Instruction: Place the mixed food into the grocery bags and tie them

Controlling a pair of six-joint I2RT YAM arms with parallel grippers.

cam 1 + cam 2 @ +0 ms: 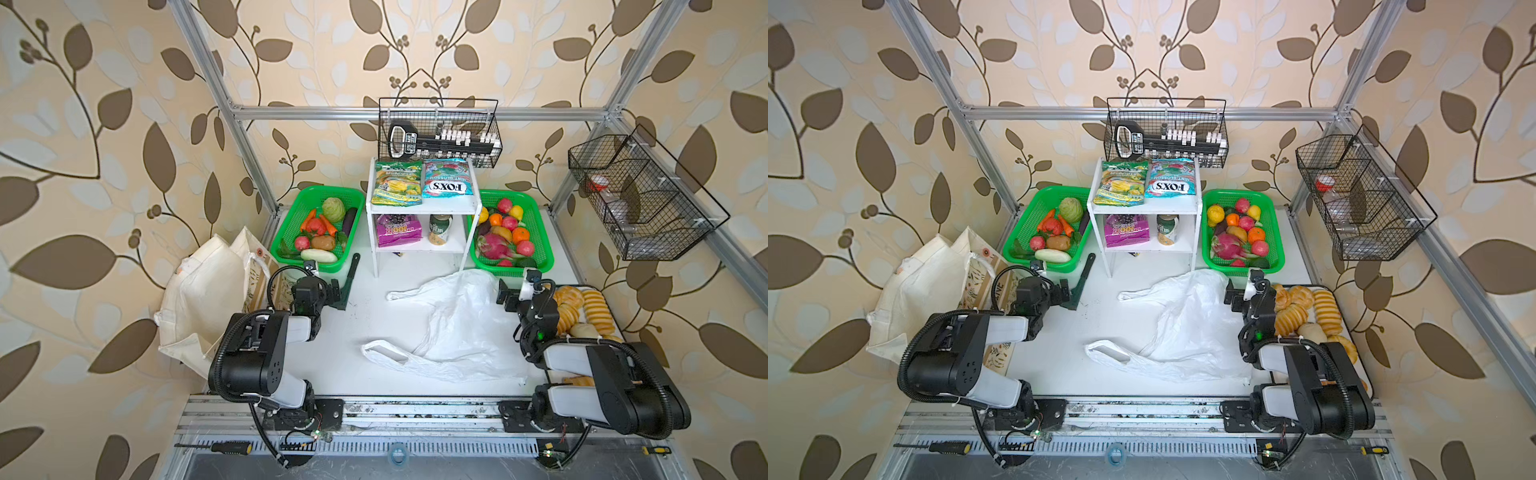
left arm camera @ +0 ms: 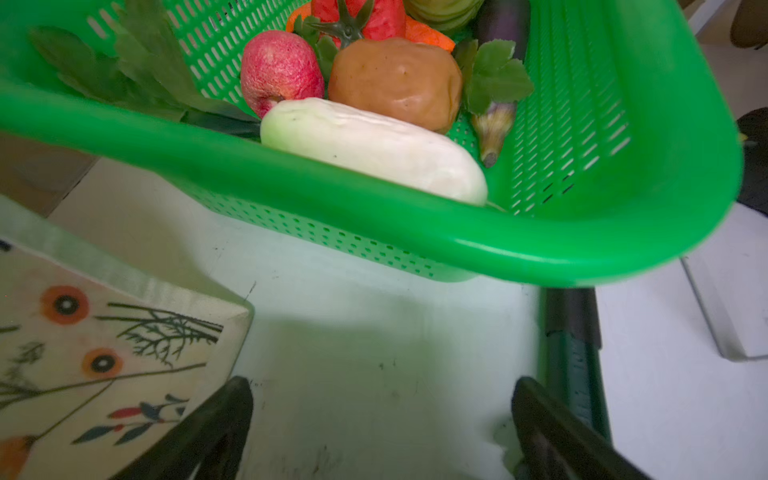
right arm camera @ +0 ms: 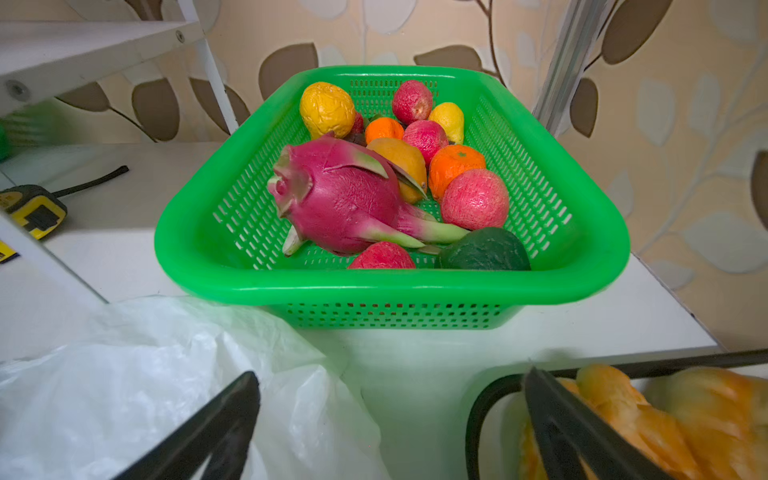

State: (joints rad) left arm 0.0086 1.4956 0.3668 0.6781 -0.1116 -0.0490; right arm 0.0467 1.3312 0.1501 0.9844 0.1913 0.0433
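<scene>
Your left fingers [image 2: 232,399] stand wide apart with nothing between them, over bare worktop [image 2: 374,353]. The printed side of the cream canvas tote [image 2: 83,353] is just beside one finger. The green vegetable basket [image 2: 374,237] sits right ahead of the tips.

Your right fingers [image 3: 239,399] are spread just as wide and hold nothing. The white plastic bag [image 3: 124,395] lies crumpled under and beside one finger, and the bread loaves [image 3: 623,411] are by the other. Straight ahead of those tips is the green fruit basket [image 3: 395,286]. In it, a red fruit and a dark green one lie nearest the fingers, then the pink dragon fruit [image 3: 345,199], with the yellow and orange toy fruits [image 3: 455,166] behind it.

In both top views the white shelf [image 1: 449,206] stands beyond the fingers, between the two pairs. The FOX'S candy packet [image 1: 448,178] is on its top board. The purple snack packet [image 1: 398,230] and the drink can [image 1: 439,227] are on the board below.
</scene>
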